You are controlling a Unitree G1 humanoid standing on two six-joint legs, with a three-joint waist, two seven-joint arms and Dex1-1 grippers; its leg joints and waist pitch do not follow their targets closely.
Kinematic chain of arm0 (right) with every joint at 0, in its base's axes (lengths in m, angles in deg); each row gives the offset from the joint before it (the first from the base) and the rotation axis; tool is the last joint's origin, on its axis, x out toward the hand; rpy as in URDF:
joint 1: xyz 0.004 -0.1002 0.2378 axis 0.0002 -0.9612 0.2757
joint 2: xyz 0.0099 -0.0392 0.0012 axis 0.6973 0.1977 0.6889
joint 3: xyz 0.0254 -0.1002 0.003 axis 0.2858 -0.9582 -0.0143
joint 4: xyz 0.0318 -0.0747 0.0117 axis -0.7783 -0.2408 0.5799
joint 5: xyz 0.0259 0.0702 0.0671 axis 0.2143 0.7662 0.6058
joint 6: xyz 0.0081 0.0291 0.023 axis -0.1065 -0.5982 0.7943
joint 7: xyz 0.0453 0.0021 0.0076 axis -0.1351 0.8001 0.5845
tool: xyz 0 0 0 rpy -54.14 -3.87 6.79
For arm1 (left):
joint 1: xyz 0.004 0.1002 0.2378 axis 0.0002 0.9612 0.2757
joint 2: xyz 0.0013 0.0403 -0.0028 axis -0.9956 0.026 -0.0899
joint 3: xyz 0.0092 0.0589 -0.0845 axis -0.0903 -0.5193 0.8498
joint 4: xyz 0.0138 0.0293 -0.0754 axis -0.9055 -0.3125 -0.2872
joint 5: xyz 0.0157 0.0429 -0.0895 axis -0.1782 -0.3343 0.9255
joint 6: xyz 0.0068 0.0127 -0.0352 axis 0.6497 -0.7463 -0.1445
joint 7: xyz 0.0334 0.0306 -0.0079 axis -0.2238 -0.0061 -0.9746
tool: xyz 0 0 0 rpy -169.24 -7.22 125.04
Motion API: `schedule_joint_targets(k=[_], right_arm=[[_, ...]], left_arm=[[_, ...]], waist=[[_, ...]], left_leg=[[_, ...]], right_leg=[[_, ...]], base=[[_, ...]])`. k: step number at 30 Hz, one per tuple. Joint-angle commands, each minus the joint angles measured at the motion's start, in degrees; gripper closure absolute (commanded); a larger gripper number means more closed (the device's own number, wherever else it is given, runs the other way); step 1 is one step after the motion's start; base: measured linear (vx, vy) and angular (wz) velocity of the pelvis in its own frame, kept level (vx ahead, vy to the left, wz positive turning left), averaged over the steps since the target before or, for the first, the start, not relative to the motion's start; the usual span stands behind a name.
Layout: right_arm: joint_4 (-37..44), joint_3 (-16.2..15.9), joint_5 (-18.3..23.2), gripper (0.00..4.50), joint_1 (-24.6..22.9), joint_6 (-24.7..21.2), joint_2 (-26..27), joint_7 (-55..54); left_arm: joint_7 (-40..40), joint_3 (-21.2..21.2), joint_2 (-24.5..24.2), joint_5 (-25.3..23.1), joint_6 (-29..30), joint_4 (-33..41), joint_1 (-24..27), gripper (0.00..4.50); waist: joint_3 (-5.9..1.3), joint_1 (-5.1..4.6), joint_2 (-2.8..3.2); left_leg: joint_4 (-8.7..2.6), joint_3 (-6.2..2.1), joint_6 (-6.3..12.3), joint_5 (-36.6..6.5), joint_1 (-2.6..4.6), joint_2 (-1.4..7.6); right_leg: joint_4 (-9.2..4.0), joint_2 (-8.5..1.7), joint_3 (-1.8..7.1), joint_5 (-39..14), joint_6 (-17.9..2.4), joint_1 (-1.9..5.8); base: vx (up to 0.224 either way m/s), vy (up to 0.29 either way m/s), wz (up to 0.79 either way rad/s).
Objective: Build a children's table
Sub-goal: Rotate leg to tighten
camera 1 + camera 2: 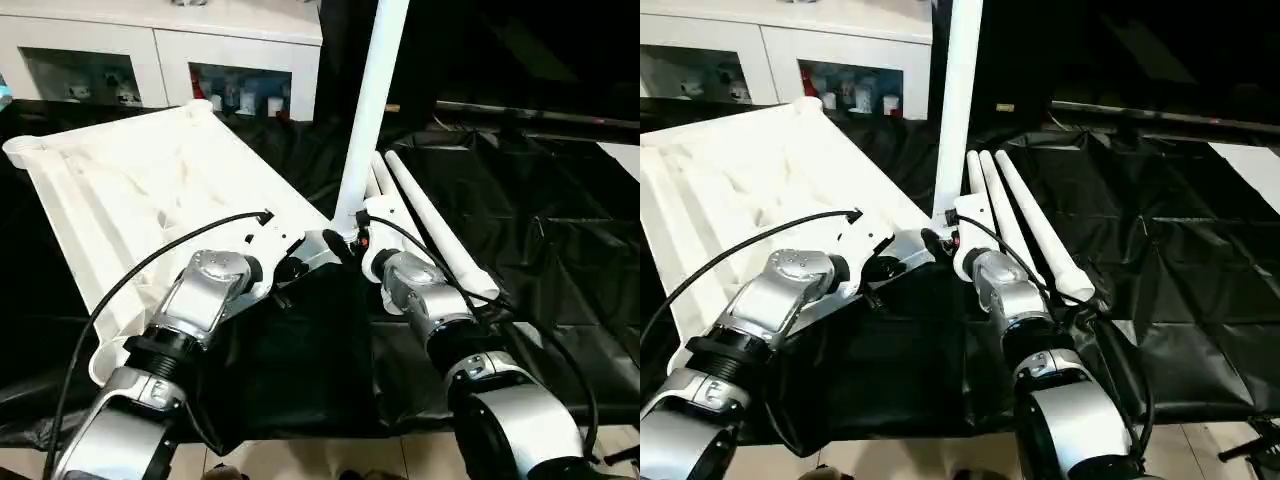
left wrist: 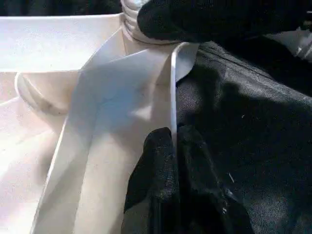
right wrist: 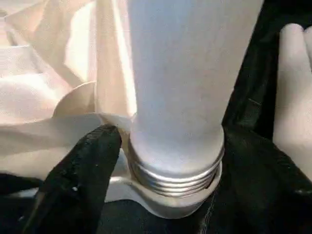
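Nearest the robot, the two silver forearms are converging on one corner of the white table top point(image 1: 150, 190), which is lying underside up on the black-draped counter point(image 1: 560, 260), its ribbed face tilted toward the camera.

The left claw point(image 2: 174, 141) is sitting with its black fingers point(image 2: 151, 180) pressed together on the thin rim of the top just beside that corner, pinching the edge and steadying it.

The right claw point(image 3: 161, 151) is standing with its fingers apart around the base of the upright leg point(image 1: 372, 100); one black fingertip point(image 3: 80, 170) is lying just beside the threaded collar, and whether it is actually pressing on the leg cannot be told.

The relation that matters is this: the leg's long axis is rising nearly straight up out of the round corner socket point(image 3: 175, 207), directly in front of the right claw, with several thread rings showing above the socket lip. That suggests the leg is not fully seated, so the coming move is probably a twist about that vertical axis, and the right arm is the one placed for it while the left is holding the top.

Farther back, three spare legs point(image 1: 430, 220) are lying side by side on the counter, pointing away from the socket. Beyond them a white cabinet point(image 1: 160, 50) with glass doors is standing.
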Motion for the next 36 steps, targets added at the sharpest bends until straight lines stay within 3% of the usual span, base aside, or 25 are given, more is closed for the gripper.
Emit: schedule_joint_targets(k=[1, 4, 6, 7, 9, 10, 11, 12, 13, 14, 17, 20, 24, 25, 27, 36], right_arm=[[1.3, -2.0, 0.0, 0.91, 0.1, -0.7, -2.4, 7.8], [4.5, -3.3, -0.2, 0.91, -1.0, -1.1, -6.3, 14.5], [6.9, -4.3, -0.3, 0.91, -2.0, -1.0, -9.0, 19.0], [10.7, -6.3, -0.4, 0.91, -3.8, -0.4, -12.9, 26.2], [12.1, -7.0, -0.3, 0.91, -4.4, -0.3, -14.4, 29.1], [13.7, -7.7, 0.4, 0.91, -5.1, -0.7, -16.3, 33.3], [14.2, -8.0, 0.6, 0.91, -5.2, -0.8, -17.1, 35.6], [14.6, -8.2, 0.7, 0.91, -5.3, -0.8, -17.6, 37.1], [15.0, -8.7, 0.8, 0.91, -5.4, -1.0, -18.2, 38.8], [15.2, -8.9, 0.8, 0.91, -5.5, -1.1, -18.4, 39.4], [16.4, -10.4, 0.6, 0.91, -5.8, -1.8, -19.6, 42.3], [16.9, -10.8, 0.3, 0.91, -5.9, -2.0, -19.6, 42.5], [17.0, -11.0, 0.2, 0.91, -5.9, -2.1, -19.0, 43.5], [16.9, -11.0, 0.3, 1.05, -5.8, -2.2, -18.9, 43.6], [17.0, -10.9, 0.7, 1.24, -5.9, -2.6, -18.8, 44.0], [17.3, -10.6, 1.3, 1.76, -6.9, -3.5, -18.0, 43.2]], left_arm=[[-5.4, -2.2, -0.3, 1.7, -3.9, 2.1, 0.9, 4.50], [-8.5, -2.4, -2.4, 2.2, -5.0, 2.4, 1.5, 4.50], [-10.4, -2.4, -3.5, 2.6, -5.9, 2.5, 1.7, 4.50], [-14.2, -2.7, -5.3, 3.6, -6.8, 3.5, 2.2, 4.50], [-15.9, -2.8, -6.1, 4.2, -7.3, 4.0, 2.4, 4.50], [-18.9, -3.1, -7.2, 5.3, -6.9, 5.3, 2.9, 4.50], [-20.7, -3.5, -7.9, 5.7, -7.2, 6.0, 3.3, 4.50], [-21.9, -3.8, -8.4, 5.9, -7.5, 6.5, 3.5, 4.50], [-22.9, -4.0, -9.0, 5.9, -8.1, 6.6, 3.7, 4.50], [-23.3, -4.1, -9.1, 5.9, -8.3, 6.7, 3.8, 4.50], [-25.1, -4.4, -10.1, 5.9, -9.3, 6.6, 4.0, 4.50], [-25.5, -4.4, -10.6, 6.1, -9.6, 6.6, 4.0, 4.50], [-25.8, -4.2, -11.0, 6.3, -9.7, 6.8, 4.2, 4.50], [-25.8, -4.2, -11.0, 6.3, -9.7, 6.7, 4.2, 4.50], [-25.9, -4.1, -11.0, 6.3, -9.8, 6.7, 4.2, 4.50], [-25.7, -4.0, -11.1, 6.5, -9.7, 6.5, 4.4, 4.50]], waist=[[-2.79, -0.52, 0.77], [-2.97, -0.04, 0.72], [-3.28, 0.58, 0.57], [-3.54, 1.36, 0.54], [-3.65, 1.79, -0.18], [-3.51, 2.04, 0.26], [-3.59, 2.41, 0.01], [-3.89, 2.56, -0.31], [-4.11, 2.76, -0.19], [-4.19, 2.94, -0.09], [-4.33, 3.47, -0.24], [-4.29, 3.82, -0.19], [-3.96, 3.73, -0.21], [-3.92, 3.67, -0.49], [-3.91, 3.71, -0.36], [-4.07, 3.76, -0.50]], left_leg=[[-5.02, -1.96, -3.92, -36.2, 1.79, 2.73], [-4.94, -1.54, -2.87, -32.1, 1.43, 2.72], [-5.07, -1.21, -1.92, -27.5, 0.88, 2.82], [-5.15, -0.81, -0.98, -23.1, 0.59, 2.92], [-4.94, -0.07, 0.02, -18.6, 0.21, 2.91], [-4.87, 0.17, 0.27, -18.5, 0.41, 2.88], [-4.33, 0.71, 1.14, -18.1, 0.83, 2.72], [-4.15, 0.82, 1.59, -15.5, 0.24, 2.61], [-3.99, 0.82, 1.97, -13.8, -0.05, 2.53], [-3.77, 1.23, 2.74, -11.2, 0.27, 2.62], [-3.46, 1.42, 4.65, -6.4, -0.17, 2.45], [-3.51, 1.44, 4.78, -6.0, -0.04, 2.52], [-3.85, 1.22, 2.47, -10.2, 0.05, 2.67], [-3.88, 1.21, 1.90, -11.0, 0.05, 2.67], [-3.92, 1.17, 1.49, -11.3, 0.17, 2.67], [-3.79, 1.19, 1.79, -9.3, -0.04, 2.56]], right_leg=[[-5.17, -4.92, 2.48, -35.5, -3.0, 0.20], [-4.88, -5.11, 3.23, -33.8, -4.0, 0.34], [-4.25, -5.07, 3.79, -30.0, -5.4, 0.73], [-3.38, -4.73, 4.22, -24.4, -7.1, 0.85], [-2.21, -4.40, 5.04, -19.2, -9.1, 0.65], [-2.18, -4.36, 5.35, -19.6, -9.5, 0.41], [-1.93, -4.21, 5.97, -20.0, -10.5, -0.09], [-1.29, -4.08, 6.25, -18.1, -11.1, 0.35], [-0.85, -3.95, 6.36, -16.3, -11.4, 0.54], [-0.34, -3.69, 6.57, -11.9, -12.8, 0.12], [0.88, -3.29, 6.56, -4.4, -14.7, 0.70], [0.97, -3.28, 6.48, -4.6, -14.8, 0.76], [0.17, -3.40, 6.44, -12.3, -12.9, 0.69], [-0.03, -3.41, 6.47, -13.8, -12.2, 0.67], [-0.11, -3.42, 6.54, -14.8, -11.7, 0.54], [0.24, -3.36, 6.55, -12.4, -11.7, 0.74]], base=[[0.000, 0.000, 0.00], [0.000, 0.000, 0.00], [0.000, 0.000, 0.00], [0.000, 0.000, 0.00], [0.000, 0.000, 0.00], [0.056, -0.037, 0.10], [0.056, -0.037, 0.10], [0.065, -0.045, 0.11], [0.067, -0.048, 0.06], [0.067, -0.048, 0.06], [0.061, -0.037, 0.05], [0.000, 0.000, 0.00], [0.000, 0.000, 0.00], [0.000, 0.000, 0.00], [0.000, 0.000, 0.00], [0.000, 0.000, 0.00]])
